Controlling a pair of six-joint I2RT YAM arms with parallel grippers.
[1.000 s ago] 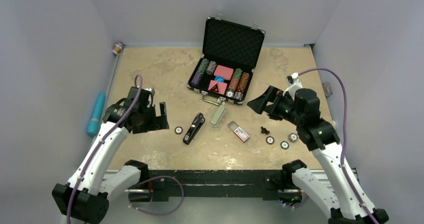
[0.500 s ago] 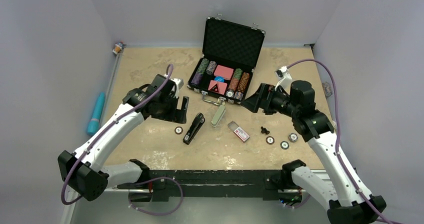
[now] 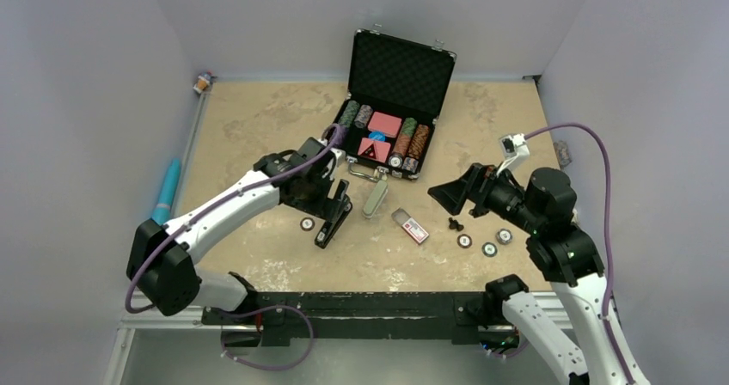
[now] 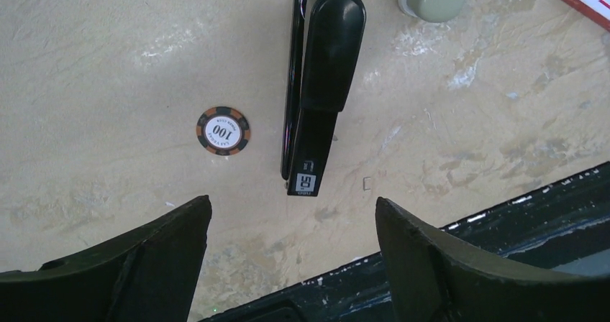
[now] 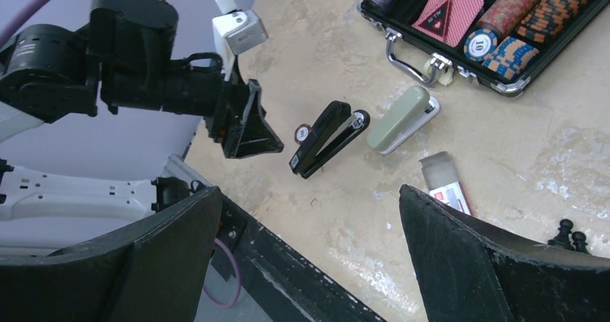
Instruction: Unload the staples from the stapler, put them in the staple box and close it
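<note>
The stapler (image 4: 320, 85) lies just ahead of my left gripper (image 4: 291, 208)
Its jaws stand wide and empty; the slim, glossy black body rests flat on the mottled beige table (image 4: 108, 63) (a chip (image 4: 223, 130) marked 100 just beside it). My right gripper (image 5: 309, 192) gapes too, well apart.

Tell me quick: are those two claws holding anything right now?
Left gripper: open, holding nothing, aimed at the stapler.
Right gripper: open, holding nothing.

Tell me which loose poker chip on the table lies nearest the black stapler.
The orange-rimmed chip marked 100, alone beside the stapler; the other three loose chips cluster well off to its right.
</note>
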